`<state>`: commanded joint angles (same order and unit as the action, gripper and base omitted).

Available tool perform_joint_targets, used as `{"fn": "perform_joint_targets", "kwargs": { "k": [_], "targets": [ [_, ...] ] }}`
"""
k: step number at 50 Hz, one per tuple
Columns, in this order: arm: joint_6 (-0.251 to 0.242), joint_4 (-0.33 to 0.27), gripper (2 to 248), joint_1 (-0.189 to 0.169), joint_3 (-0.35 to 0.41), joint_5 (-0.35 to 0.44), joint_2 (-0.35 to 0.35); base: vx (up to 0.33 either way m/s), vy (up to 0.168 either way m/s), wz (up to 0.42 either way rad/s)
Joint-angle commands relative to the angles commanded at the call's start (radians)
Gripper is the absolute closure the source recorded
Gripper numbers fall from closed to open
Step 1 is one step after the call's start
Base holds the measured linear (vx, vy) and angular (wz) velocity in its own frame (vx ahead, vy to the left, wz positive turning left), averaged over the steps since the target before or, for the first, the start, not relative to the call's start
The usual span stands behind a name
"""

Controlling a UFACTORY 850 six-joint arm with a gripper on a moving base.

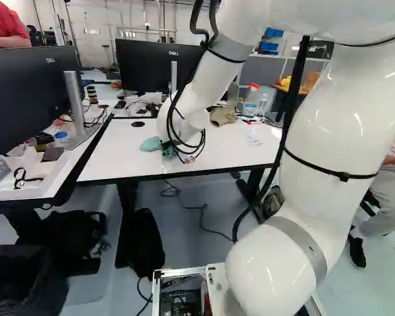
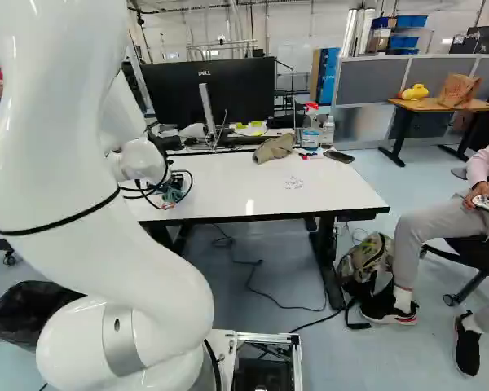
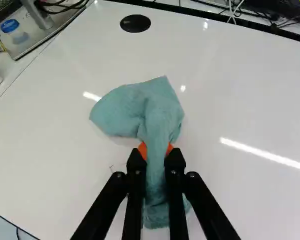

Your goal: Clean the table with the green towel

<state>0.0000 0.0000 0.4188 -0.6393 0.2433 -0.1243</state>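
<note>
Teal-green cloth towel bunched on the left part of the white table. I have it pinched in the black two-fingered gripper: fingers nearly together, orange pads against the fabric from both sides. One broad lobe spreads ahead of the fingertips; a narrower tail runs back between and under them. Toward the table's far edge: round black cable cap on the left, crumpled khaki fabric farther right. Handwriting on the table's right half. Camouflage backpack beside its right leg.
</note>
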Motion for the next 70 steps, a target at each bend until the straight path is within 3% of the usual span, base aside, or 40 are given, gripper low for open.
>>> {"fn": "perform_joint_targets", "kwargs": {
  "k": [50, 58, 70],
  "targets": [
    [0.000, 0.000, 200, 0.127, 0.185, 0.000, 0.176, 0.000, 0.000, 0.000],
    [0.000, 0.000, 200, 0.125, 0.223, 0.000, 0.215, 0.000, 0.000, 0.000],
    [0.000, 0.000, 200, 0.080, 0.231, 0.000, 0.223, 0.000, 0.000, 0.000]
  ]
}}
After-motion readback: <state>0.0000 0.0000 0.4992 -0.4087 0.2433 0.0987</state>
